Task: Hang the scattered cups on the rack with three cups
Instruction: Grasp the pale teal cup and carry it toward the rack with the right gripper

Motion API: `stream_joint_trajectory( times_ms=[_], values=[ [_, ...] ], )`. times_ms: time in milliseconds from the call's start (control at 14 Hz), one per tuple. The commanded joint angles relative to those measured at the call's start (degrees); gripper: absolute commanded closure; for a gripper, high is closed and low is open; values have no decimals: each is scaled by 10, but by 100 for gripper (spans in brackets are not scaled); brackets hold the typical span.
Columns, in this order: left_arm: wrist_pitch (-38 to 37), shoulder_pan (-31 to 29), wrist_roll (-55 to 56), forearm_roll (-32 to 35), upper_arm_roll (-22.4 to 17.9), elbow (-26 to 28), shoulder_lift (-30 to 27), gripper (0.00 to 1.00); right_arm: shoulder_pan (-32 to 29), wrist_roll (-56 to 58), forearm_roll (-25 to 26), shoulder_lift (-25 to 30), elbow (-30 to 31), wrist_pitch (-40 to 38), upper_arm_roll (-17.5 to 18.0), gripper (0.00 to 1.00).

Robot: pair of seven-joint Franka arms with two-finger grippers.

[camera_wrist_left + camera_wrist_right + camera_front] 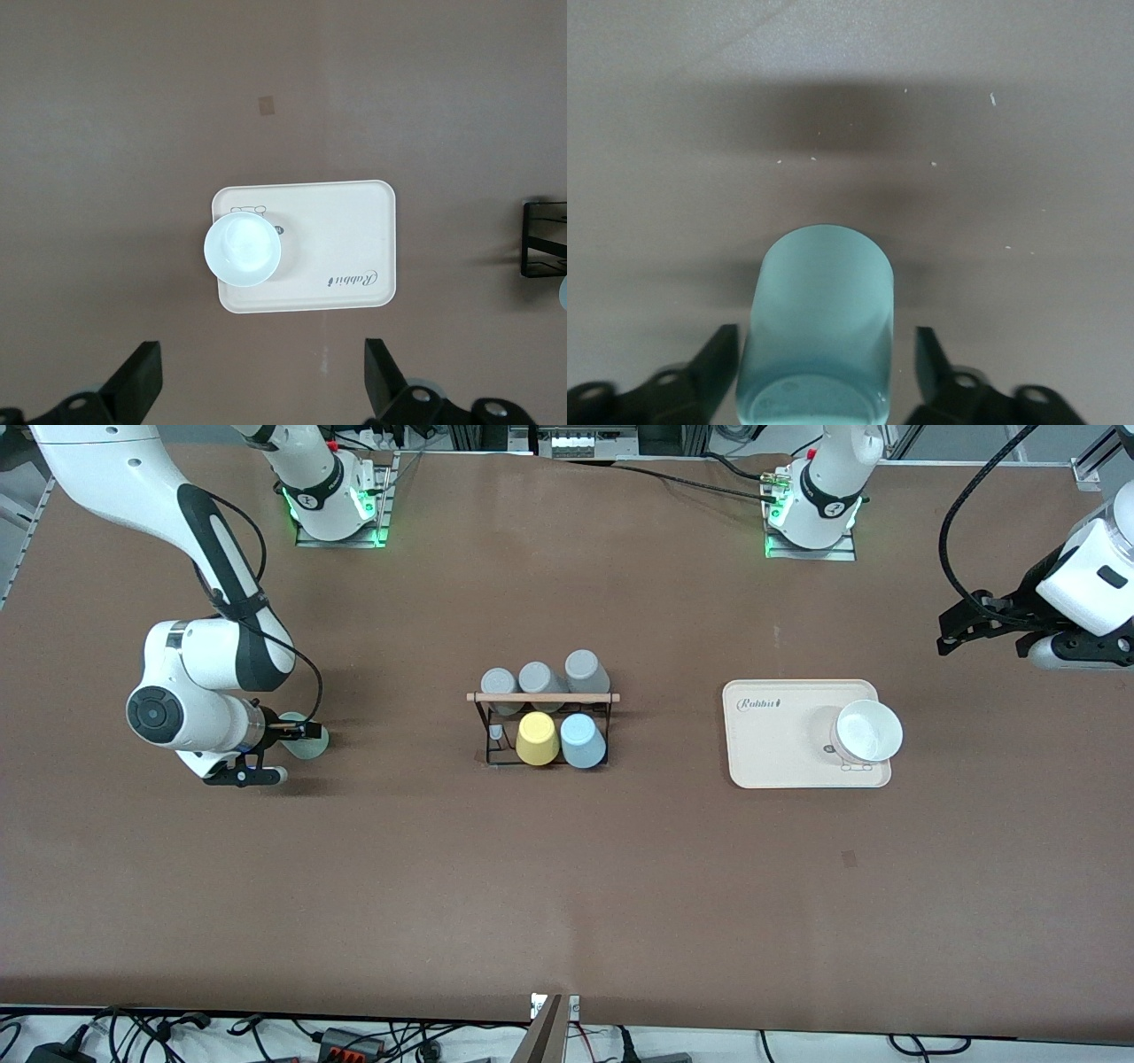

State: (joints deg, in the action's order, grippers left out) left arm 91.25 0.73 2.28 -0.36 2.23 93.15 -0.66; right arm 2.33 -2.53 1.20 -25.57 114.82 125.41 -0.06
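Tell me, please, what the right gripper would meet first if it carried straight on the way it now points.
The mint green cup. It stands on end between the open fingers of the right gripper, near the right arm's end of the table. Whether the fingers touch it already is unclear.

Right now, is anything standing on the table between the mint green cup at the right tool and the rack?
Nothing visible does. The mint green cup sits between the open fingers of the right tool, and only bare table lies from there to the rack.
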Motion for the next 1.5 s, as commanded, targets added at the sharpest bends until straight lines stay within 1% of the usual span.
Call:
stream_joint_trajectory(
  times_ms=[0,71,143,357,500,643,786,1000,1071,1429],
  values=[
    [-1,4,-6,-10,-2,-1,-7,0,-2,-7,2,6,7,-7,2,65],
    [-1,4,-6,-10,-2,-1,-6,0,-2,-5,2,8,3,-15,2,71],
    [-1,6,-6,-10,-2,-2,-6,0,0,-2,2,10,-3,-24,2,73],
    [-2,7,-6,-10,-1,-2,-7,0,4,0,-3,28,-40,-78,6,74],
    [-1,7,-6,-10,1,-2,-6,0,8,-11,-7,32,-106,-152,28,74],
    [-2,7,-6,-10,2,-2,-6,0,22,-43,-8,25,-198,-240,37,73],
    [-2,7,-7,-9,3,-2,-6,0,51,-72,-42,25,-257,-291,36,73],
    [-2,7,-7,-9,3,-2,-6,0,95,-132,-68,24,-282,-290,37,73],
    [-2,7,-7,-8,3,-2,-6,0,113,-158,-73,15,-297,-289,36,73],
    [-2,7,-7,-7,5,-2,-6,0,190,-265,-74,-24,-364,-283,37,73]
  ],
)
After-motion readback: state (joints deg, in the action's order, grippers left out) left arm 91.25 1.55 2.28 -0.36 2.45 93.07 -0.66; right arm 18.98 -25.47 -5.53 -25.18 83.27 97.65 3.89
